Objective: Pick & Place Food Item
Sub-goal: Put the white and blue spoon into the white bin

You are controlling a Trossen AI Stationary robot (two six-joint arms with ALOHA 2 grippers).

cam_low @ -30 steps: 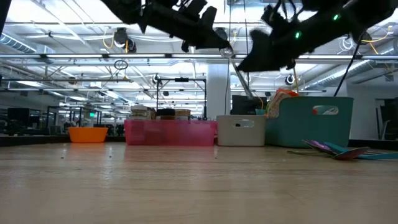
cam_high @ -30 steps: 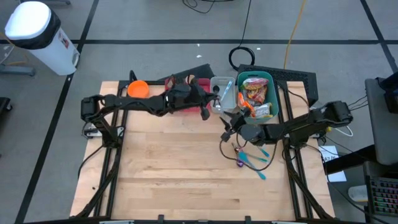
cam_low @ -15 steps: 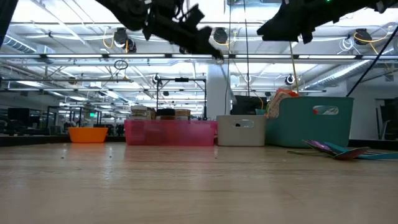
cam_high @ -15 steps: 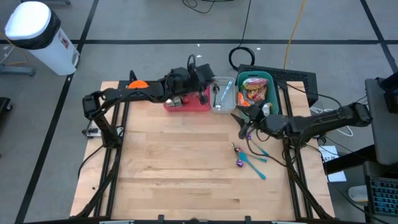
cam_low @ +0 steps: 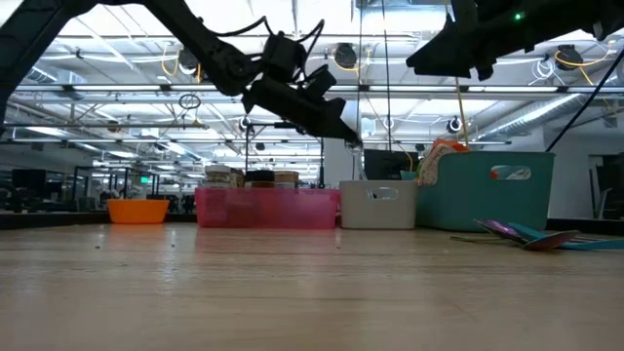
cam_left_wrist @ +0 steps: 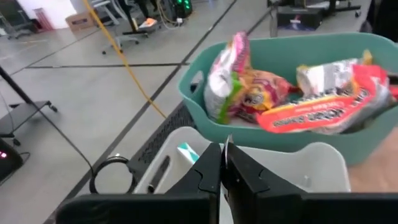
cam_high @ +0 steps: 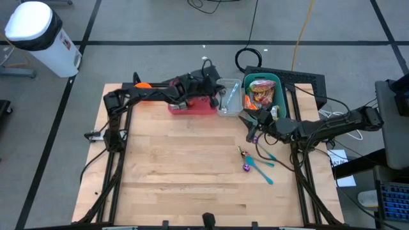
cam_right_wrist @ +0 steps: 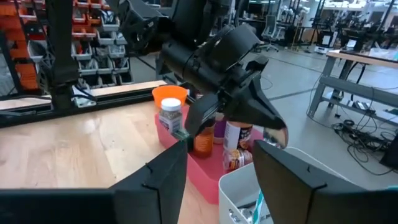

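**High view: both arms raised over the bins at the far edge of the worktop**

High view shows us a wooden worktop (cam_high: pixel 185 172) with a row of containers along its far edge: an orange bowl (cam_high: pixel 143 85), a pink tray (cam_high: pixel 192 105) with jars and cans, a white bin (cam_high: pixel 228 97) with utensils, and a teal basket (cam_high: pixel 263 80) full of snack bags (cam_high: pixel 262 96), the food items.

We see the left end effector (cam_high: pixel 217 89) stretched over the border between the pink tray and the white bin. In the left wrist view its two dark fingers (cam_left_wrist: pixel 205 180) stand pressed together, with a thin silver utensil between them, and they point at the white bin (cam_left_wrist: pixel 273 168) and the teal basket (cam_left_wrist: pixel 273 56) behind it. In the low view this end effector (cam_low: pixel 341 132) hangs above the containers, not touching them.

We see the right end effector (cam_high: pixel 251 121) just in front of the teal basket, near its nearer corner, also in the air. In the right wrist view its fingers (cam_right_wrist: pixel 165 177) stand partly open and hold nothing.

On the worktop, near the right arm, lie some small utensils (cam_high: pixel 255 163), teal and purple.
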